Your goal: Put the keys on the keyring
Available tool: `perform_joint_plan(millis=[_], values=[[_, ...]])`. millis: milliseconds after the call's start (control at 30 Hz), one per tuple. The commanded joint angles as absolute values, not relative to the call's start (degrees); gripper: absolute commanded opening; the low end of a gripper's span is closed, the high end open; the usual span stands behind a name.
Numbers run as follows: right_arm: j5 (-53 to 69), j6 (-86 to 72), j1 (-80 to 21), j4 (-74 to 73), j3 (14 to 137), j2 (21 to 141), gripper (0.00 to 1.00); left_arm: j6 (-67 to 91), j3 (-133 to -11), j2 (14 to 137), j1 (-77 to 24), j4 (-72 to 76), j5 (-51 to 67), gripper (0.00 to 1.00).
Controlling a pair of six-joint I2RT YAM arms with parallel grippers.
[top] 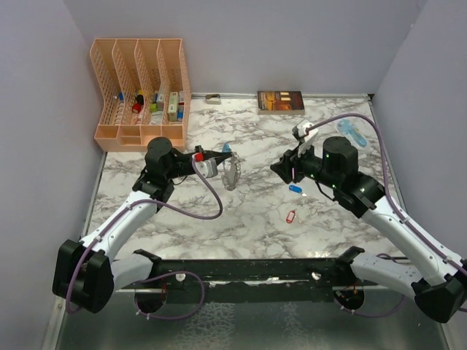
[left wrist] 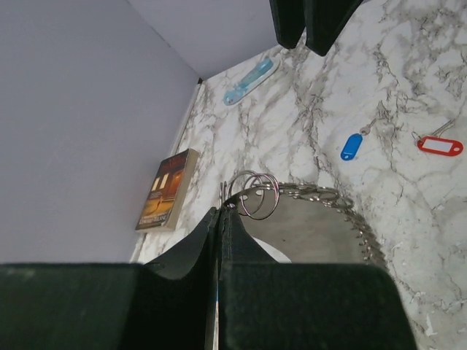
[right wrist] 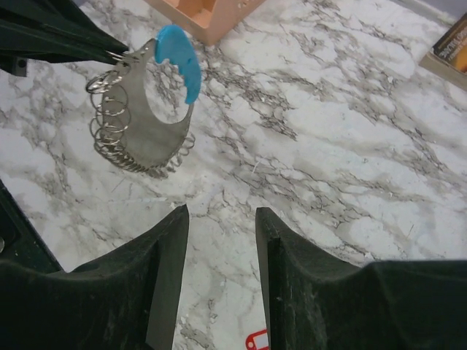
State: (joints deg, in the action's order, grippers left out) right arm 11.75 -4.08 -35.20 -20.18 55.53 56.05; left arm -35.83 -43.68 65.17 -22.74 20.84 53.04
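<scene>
Over the marble table (top: 241, 233), the left gripper (top: 221, 154) is pinched tight on the keyring (top: 232, 172), holding it up near the centre. The right gripper (right wrist: 221, 244) hovers with fingers apart and empty. The blue key (top: 295, 189) and red key (top: 290, 216) lie loose right of centre, so a key pickup looks next.

top: overhead from behind, looking down | wrists: raised, close, facing each other | shared: keyring (top: 231, 173)

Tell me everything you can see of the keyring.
The keyring is a grey, metal-looking crescent plate with many thin wire rings along its outer curve and a light-blue curved strap at one tip. The left claw is shut on the end near that strap, holding it out over the table. The right claw hangs open nearby, apart from it.
</scene>
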Motion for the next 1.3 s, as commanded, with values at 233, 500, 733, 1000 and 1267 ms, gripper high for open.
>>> perform_joint_plan(millis=[233,500,733,1000,1267], values=[[-6.9,-19.3,-35.3,-44.5,64.5,66.9,0.42,-16.7,-36.4,63.3,-23.1,47.5,48.3,0.00],[-11.7,-31.2,-35.3,-61.6,68.2,77.9,0.43,-5.2,-34.7,65.6,-23.0,60.5,43.8,0.00],[-12.7,-30.2,-32.3,-57.7,63.2,79.5,0.42,0.9,-32.7,66.5,-23.2,66.9,40.8,0.00],[-13.9,-23.9,-27.7,-51.8,62.0,86.8,0.38,2.5,-30.6,65.0,-23.3,66.4,39.2,0.00],[-10.8,-19.7,-26.2,-46.4,62.1,90.2,0.33,2.0,-30.4,64.5,-23.4,65.1,38.1,0.00]])
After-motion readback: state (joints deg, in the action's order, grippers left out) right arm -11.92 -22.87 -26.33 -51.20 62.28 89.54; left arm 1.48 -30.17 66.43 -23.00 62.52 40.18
